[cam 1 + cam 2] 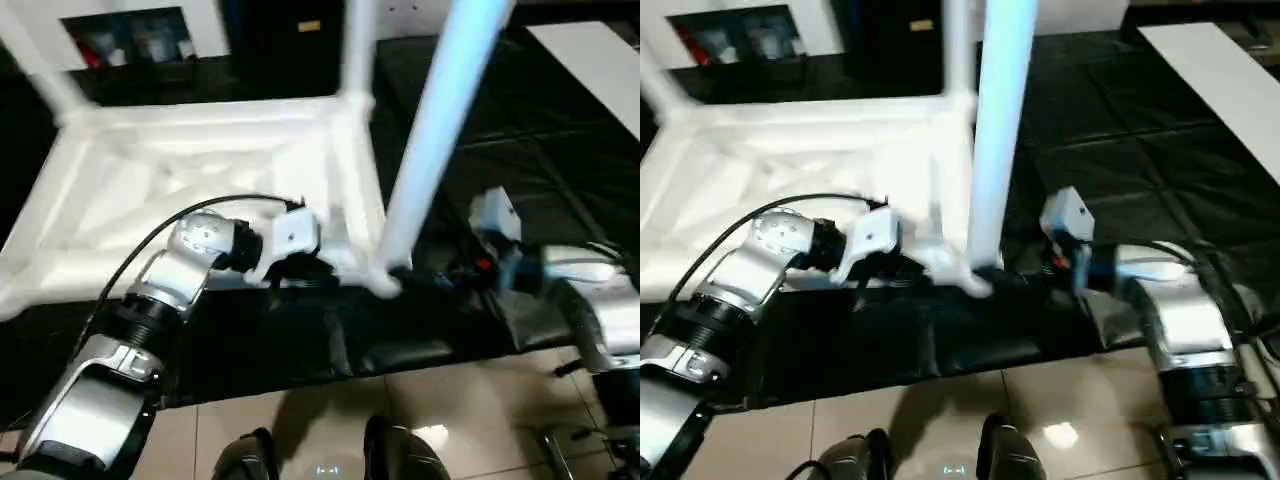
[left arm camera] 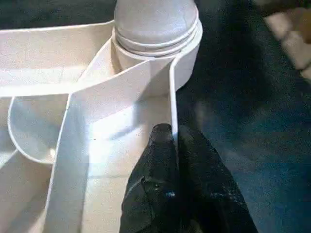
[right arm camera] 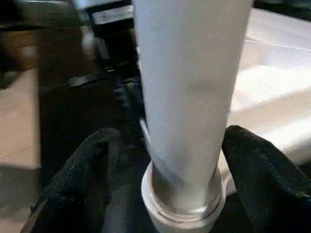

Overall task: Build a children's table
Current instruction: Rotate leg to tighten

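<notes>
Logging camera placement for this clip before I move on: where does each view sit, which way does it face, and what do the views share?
Left eye view: on the head, facing forward and down at the upturned table top on the black work surface; both silver forearms show.
Right eye view: the same scene from slightly aside.
Left wrist view: looks along the left gripper, shut on the table top's rim beside a corner socket.
Right wrist view: looks along the right gripper, its fingers open either side of a leg.
Shared: that near-corner leg stands in every view.

1. Right gripper [image 3: 187,160]: black fingers [image 3: 80,179] spread wide, not touching leg.
2. Long round white plastic leg [image 3: 192,92] upright btwn them, base seated in round white corner socket [image 3: 182,216].
</notes>
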`<state>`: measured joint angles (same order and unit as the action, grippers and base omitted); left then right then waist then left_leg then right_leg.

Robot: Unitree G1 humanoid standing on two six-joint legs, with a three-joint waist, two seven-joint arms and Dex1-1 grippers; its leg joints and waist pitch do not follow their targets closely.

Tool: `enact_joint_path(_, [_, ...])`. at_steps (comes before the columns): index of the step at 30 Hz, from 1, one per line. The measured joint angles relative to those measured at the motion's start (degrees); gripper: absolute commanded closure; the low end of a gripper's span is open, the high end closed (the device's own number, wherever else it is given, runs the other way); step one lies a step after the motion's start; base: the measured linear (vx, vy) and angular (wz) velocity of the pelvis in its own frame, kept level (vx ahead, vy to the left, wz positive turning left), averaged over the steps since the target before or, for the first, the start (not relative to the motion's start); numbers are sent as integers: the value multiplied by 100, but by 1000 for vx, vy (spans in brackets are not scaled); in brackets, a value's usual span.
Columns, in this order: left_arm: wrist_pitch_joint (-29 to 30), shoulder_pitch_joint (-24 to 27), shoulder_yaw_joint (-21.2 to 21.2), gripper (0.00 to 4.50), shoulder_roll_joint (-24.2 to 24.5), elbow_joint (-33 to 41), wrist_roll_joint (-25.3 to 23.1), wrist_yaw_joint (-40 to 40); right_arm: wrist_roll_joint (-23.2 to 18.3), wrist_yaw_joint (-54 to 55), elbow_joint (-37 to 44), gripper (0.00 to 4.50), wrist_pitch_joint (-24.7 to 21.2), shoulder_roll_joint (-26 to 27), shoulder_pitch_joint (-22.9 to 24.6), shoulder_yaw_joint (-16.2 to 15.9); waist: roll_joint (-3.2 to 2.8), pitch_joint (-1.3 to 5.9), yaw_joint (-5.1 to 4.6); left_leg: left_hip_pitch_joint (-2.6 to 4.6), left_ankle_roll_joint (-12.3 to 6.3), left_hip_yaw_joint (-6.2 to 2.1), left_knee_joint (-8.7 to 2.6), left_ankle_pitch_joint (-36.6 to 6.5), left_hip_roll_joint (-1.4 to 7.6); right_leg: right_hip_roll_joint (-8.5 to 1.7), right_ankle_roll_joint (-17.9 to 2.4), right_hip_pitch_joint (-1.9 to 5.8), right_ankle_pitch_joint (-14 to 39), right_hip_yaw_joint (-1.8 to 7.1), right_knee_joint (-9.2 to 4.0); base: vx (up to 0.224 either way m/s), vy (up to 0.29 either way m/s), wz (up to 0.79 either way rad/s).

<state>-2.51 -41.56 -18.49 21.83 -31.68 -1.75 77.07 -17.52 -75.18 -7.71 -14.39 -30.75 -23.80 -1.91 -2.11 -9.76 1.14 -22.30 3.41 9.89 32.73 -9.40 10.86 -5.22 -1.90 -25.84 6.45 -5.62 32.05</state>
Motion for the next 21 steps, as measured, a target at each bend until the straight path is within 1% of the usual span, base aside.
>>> enact_joint_path(1, [-84, -30, -47, 450, 17, -39, 16, 129, -34, -174, -55, 92, 14, -58, -24, -74, 0, 0, 19, 0, 0, 1, 1, 0, 0, 0, 0, 0, 0, 1, 0, 0, 0, 0])
enact_joint_path(3, [-231, -74, -130, 450, 40, -93, 40, 357, -83, -510, -168, 125, 15, -191, -61, -183, 1, -1, 73, 0, 0, 2, 1, 0, 0, -1, -1, 0, 0, 2, 1, 0, 0, 0])
enact_joint_path(6, [-405, -105, -204, 450, 96, -148, 80, 624, -99, -825, -279, 130, 7, -258, -124, -326, 3, -2, 98, 0, 0, 2, 0, 0, 1, -1, 0, 0, 0, 2, 2, 0, 0, 0])
enact_joint_path(9, [-529, -135, -271, 450, 119, -177, 87, 781, -96, -1026, -425, 169, 8, -283, -189, -441, 7, -4, 104, -1, 0, 2, 1, 0, 0, -2, 0, 0, 0, 2, 2, 0, 0, 0])
enact_joint_path(12, [-580, -146, -290, 450, 107, -188, 84, 873, -95, -1169, -561, 179, 15, -237, -340, -543, 11, -6, 98, 0, 0, 3, 1, 0, 1, -2, 0, 0, 0, 2, 2, 0, 0, 0])
enact_joint_path(13, [-601, -146, -295, 450, 101, -188, 83, 881, -94, -1191, -586, 203, 19, -225, -363, -547, 15, -8, 102, 0, 0, 3, 1, 0, 1, -1, 0, 0, 0, 1, 3, 0, 0, 0])
enact_joint_path(14, [-628, -146, -298, 450, 99, -190, 84, 883, -95, -1223, -608, 212, 22, -208, -374, -554, 16, -9, 104, 0, 0, 3, 0, 0, 1, -2, 1, 0, 1, 1, 2, 0, 0, 0])
enact_joint_path(15, [-639, -147, -300, 450, 98, -195, 84, 884, -95, -1243, -620, 212, 33, -196, -378, -567, 16, -9, 103, -1, 0, 4, 1, 0, 1, -2, 1, 0, 1, 2, 2, 0, 0, 0])
enact_joint_path(18, [-678, -166, -301, 450, 95, -245, 90, 899, -95, -1260, -650, 241, 95, -196, -397, -595, 17, -9, 101, -1, 0, 4, 1, 0, 1, -2, 2, 0, 1, 2, 2, 0, 0, 0])
enact_joint_path(21, [-711, -177, -300, 450, 94, -290, 94, 901, -94, -1259, -655, 249, 105, -194, -402, -599, 16, -9, 102, 0, 0, 4, 1, 0, 1, -2, 3, 0, 2, 1, 3, 0, 0, 0])
